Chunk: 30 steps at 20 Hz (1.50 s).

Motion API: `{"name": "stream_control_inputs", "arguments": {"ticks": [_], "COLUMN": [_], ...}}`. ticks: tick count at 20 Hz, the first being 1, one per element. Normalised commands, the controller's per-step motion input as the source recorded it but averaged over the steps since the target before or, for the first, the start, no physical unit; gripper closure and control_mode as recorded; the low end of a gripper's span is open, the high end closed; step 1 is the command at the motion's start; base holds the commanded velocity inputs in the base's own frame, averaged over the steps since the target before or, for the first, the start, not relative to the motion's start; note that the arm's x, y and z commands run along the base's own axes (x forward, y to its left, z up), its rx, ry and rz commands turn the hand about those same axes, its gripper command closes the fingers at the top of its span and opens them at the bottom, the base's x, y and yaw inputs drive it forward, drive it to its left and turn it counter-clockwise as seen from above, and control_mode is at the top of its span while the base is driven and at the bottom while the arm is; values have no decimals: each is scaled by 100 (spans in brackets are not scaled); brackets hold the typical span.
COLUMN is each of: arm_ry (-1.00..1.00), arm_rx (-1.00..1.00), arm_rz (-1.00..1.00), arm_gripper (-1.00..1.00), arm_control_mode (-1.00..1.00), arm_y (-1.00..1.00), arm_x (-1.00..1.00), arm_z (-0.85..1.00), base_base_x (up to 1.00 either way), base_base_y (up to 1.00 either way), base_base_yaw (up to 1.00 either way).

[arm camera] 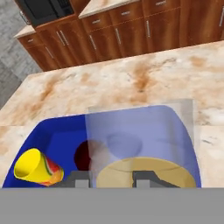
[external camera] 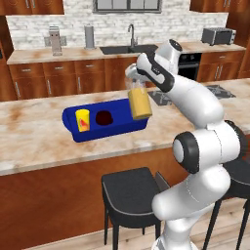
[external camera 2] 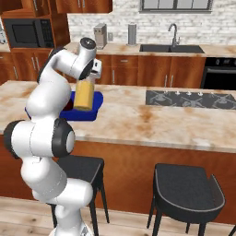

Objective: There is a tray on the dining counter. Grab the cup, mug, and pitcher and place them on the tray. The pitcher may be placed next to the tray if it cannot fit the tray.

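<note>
The jaws (external camera: 135,84) grip the pitcher (external camera: 139,103) by its upper rim, holding it in the air, slightly tilted, at the centre of the left base view, above the right end of the blue tray (external camera: 93,133). The tray lies on the counter (external camera: 34,136) left of centre. Inside it the yellow cup (external camera: 82,119) stands at the left end with the dark mug (external camera: 104,117) just beside it, apart; the right end is bare. In the hand view the pitcher's clear wall (arm camera: 140,140) covers the tray's right half. Two dark stools (external camera 2: 186,189) stand before the counter at the bottom of the right base view.
</note>
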Motion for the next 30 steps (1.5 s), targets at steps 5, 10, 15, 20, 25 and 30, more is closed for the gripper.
{"name": "stream_control_inputs", "arguments": {"ticks": [5,10,15,20,25,30], "arm_ry": [-1,0,-1,-14,-17,-15], "arm_rx": [0,0,0,0,0,-1], "arm_rz": [1,0,3,10,8,3], "arm_gripper": [100,100,100,100,100,100], "arm_control_mode": [-100,-100,-100,-100,-100,-100], "arm_y": [28,20,2,3,2,3], "arm_x": [39,58,68,11,0,-8], "arm_z": [34,19,-19,-21,-42,-52], "base_base_x": [0,0,0,0,0,0], "base_base_y": [0,0,0,0,0,0], "base_base_yaw": [0,0,0,0,0,0]}}
